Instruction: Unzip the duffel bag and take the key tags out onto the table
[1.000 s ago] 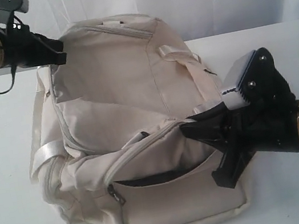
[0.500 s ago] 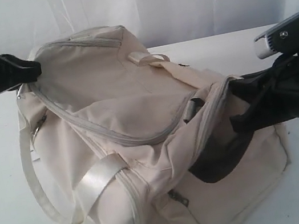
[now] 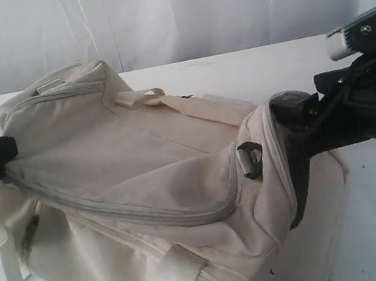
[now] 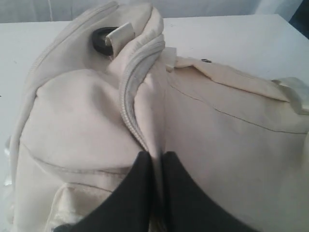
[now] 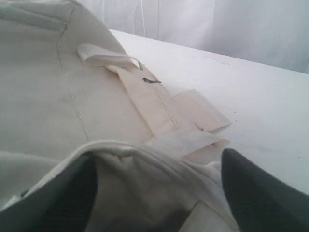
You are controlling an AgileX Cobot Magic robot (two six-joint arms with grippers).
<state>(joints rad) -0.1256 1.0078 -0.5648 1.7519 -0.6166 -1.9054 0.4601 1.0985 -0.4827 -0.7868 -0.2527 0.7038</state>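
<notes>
While left pincer [image 4: 155, 160] clamps duffel bag [image 3: 142, 170] seam, right pincer [image 5: 159, 166] gapes; bag contents hidden.

The duffel bag [image 3: 141, 163] has been swung and dragged leftward in the exterior view. Its dark opening [image 3: 295, 180], broad 0.5 s ago, is narrowed to a slit at the right end. The left gripper [image 3: 2, 153] has been moved level toward the camera and to the left. The right gripper [image 5: 159, 193] has been spread wide, with its fingers [image 5: 260, 193] set apart on either side of the bag's rim.
</notes>
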